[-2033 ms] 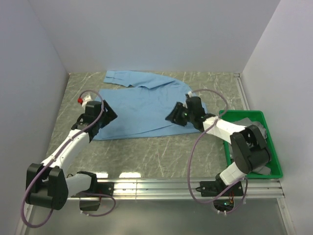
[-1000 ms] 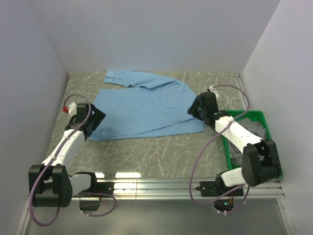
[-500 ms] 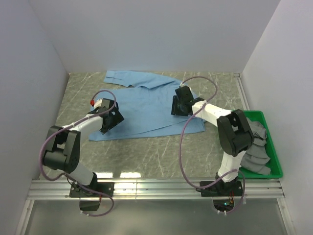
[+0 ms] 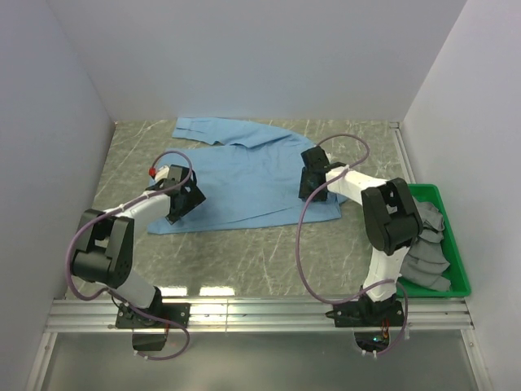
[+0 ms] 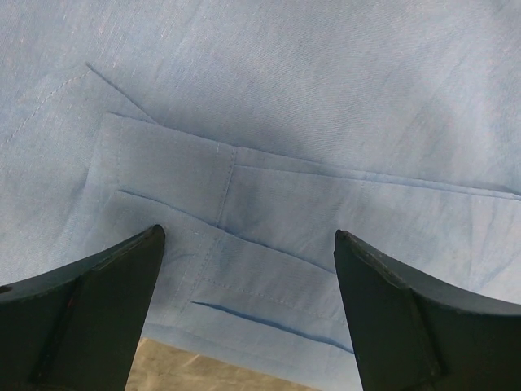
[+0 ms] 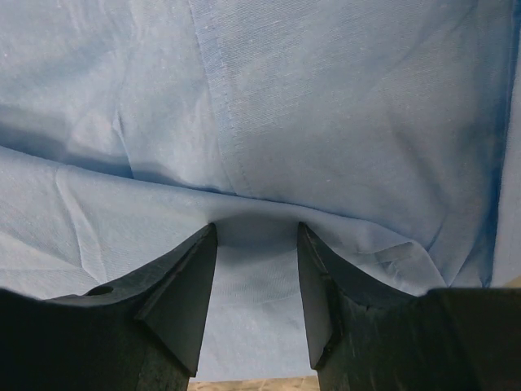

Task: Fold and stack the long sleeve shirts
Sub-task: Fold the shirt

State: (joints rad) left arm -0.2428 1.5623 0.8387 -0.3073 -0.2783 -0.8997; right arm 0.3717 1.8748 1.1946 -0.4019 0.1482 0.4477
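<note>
Green plastic tray: near right, holding crumpled grey cloth.
Left pincer: fingers spread wide over the near-left hem of the light blue long sleeve shirt.
Right pincer: fingers parted, a cloth ridge between the tips.
Shirt: flat on the grey marbled surface, reaching its far edge.

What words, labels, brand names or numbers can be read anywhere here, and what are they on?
None can be read. The plain light blue cloth shirt shows only seams and stitching, with no tag or print in any view. The green plastic tray carries no legible marking.
</note>
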